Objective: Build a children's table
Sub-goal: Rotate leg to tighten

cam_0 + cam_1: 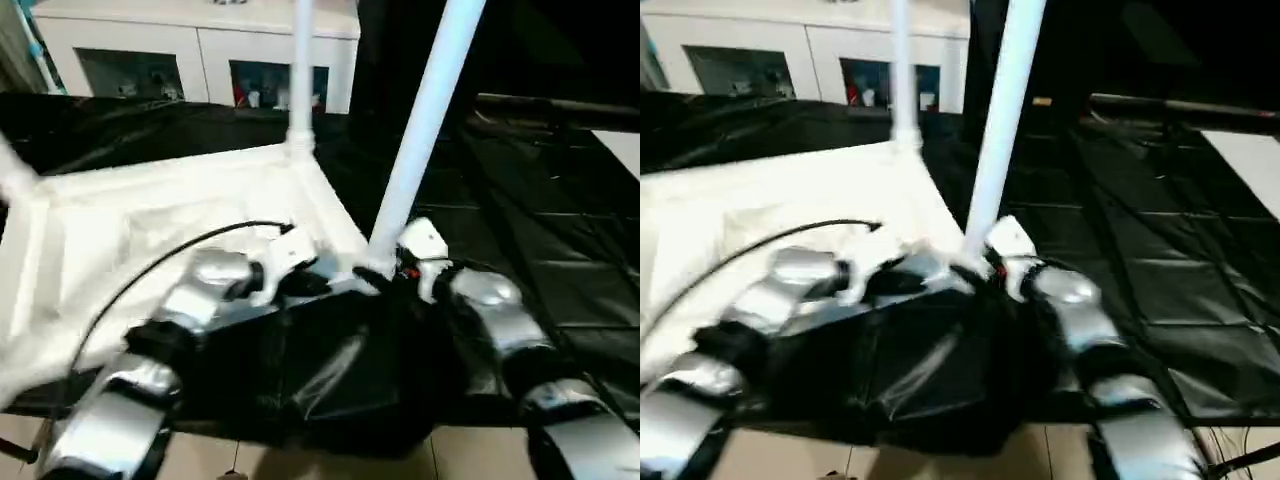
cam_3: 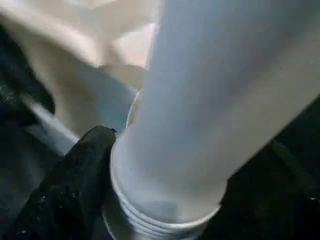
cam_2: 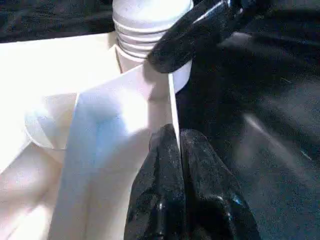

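Plastic looks light, stiff, slippery: your left gripper [image 3: 177, 145] pinches the upturned table's rim [image 1: 330, 215] on the black sheet [image 1: 560, 250]; right gripper [image 1: 405, 262], seemingly apart, flanks the near leg [image 1: 420, 130] — grasp low.

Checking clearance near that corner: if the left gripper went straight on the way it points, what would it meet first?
Probably the right gripper's black finger, in front of the leg's threaded base; the left gripper points along the tabletop's edge wall.

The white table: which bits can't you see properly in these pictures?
- Near leg: its top is cut off by the head views' upper edge.
- Far leg: likewise.
- Near leg's thread: right wrist view, partly behind a black finger.
- Tabletop: left side blurred.
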Robot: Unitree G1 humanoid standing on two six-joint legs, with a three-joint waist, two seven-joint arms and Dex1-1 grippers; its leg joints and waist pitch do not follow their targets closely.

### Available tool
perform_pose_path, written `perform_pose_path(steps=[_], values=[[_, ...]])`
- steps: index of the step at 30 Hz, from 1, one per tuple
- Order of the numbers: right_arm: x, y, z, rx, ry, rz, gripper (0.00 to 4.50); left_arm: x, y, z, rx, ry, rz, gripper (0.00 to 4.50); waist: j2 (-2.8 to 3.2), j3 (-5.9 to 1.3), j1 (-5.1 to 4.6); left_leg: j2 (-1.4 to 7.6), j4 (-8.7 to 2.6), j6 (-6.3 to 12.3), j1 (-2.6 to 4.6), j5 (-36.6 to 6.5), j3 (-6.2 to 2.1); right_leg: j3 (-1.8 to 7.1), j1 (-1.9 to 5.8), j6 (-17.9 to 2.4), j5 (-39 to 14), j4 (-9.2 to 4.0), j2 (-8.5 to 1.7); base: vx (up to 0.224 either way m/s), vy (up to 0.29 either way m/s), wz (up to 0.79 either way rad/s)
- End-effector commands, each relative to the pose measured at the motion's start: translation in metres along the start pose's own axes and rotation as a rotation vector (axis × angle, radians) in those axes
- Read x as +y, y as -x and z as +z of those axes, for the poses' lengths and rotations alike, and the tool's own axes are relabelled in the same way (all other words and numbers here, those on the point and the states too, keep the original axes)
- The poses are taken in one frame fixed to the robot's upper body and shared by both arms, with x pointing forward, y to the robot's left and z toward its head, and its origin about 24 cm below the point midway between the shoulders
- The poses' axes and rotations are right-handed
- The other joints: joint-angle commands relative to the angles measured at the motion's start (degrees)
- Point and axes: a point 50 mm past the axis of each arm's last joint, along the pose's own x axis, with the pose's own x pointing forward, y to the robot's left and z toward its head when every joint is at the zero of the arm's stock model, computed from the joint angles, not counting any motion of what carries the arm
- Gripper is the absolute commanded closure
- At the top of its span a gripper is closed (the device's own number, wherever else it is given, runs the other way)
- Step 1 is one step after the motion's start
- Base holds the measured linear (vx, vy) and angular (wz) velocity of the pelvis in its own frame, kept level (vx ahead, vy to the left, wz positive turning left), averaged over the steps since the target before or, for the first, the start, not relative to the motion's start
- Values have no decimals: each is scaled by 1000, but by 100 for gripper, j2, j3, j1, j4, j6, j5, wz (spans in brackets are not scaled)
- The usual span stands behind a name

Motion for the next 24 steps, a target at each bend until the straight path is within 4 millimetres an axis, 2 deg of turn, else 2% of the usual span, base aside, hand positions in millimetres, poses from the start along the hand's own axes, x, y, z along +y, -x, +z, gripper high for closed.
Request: perform_pose_path(steps=[1,3,6,9,12,16,17,20,21,22,23,24], values=[[0,9,6,-20,23,103,64,-19,-1,-12,29,33,-194,450,34,-351,25,102,-276,612,112,-766,53,109,294,-1658,843,-244,-163,0,0,0],[1,11,6,-23,24,133,64,-20,2,-11,26,40,-219,450,46,-338,37,114,-281,630,113,-876,67,110,282,-1717,720,-248,-170,0,0,0],[6,18,6,-9,29,250,64,-21,14,-13,79,25,-278,450,46,-314,46,126,-308,520,124,-1165,65,118,269,-1668,191,-287,-189,0,0,0],[9,21,4,5,36,301,64,-21,19,-14,90,31,-295,450,52,-310,69,122,-322,418,128,-1185,64,129,263,-1611,52,-297,-191,0,0,0],[12,23,3,10,39,330,64,-21,23,-14,101,31,-297,450,42,-313,79,116,-320,361,129,-1155,61,133,267,-1583,45,-294,-197,0,0,0],[13,24,4,3,25,348,64,-20,26,-14,111,30,-293,450,47,-326,95,107,-304,392,125,-1005,59,130,274,-1592,252,-271,-193,0,0,0],[13,23,5,-4,11,355,97,-20,26,-14,115,29,-292,450,44,-330,95,100,-297,402,123,-961,63,129,275,-1605,312,-263,-185,0,0,0],[13,23,5,-5,4,363,97,-20,26,-13,116,27,-289,450,43,-334,103,98,-288,422,123,-928,64,125,277,-1626,370,-257,-184,0,0,0],[14,23,5,-5,3,365,116,-20,25,-13,116,27,-289,450,41,-339,102,98,-283,425,123,-895,62,124,279,-1628,410,-251,-186,0,0,0],[14,23,5,-3,2,366,116,-20,25,-13,116,26,-289,450,43,-339,104,96,-282,427,125,-893,63,124,276,-1633,414,-251,-185,0,0,0],[14,23,5,-2,1,368,142,-20,25,-13,116,26,-288,450,43,-338,105,95,-282,422,123,-905,64,124,278,-1636,379,-254,-189,0,0,0],[14,23,5,-2,-1,370,142,-20,25,-13,116,27,-287,450,41,-338,104,95,-282,420,122,-916,64,123,280,-1634,364,-254,-189,0,0,0]])
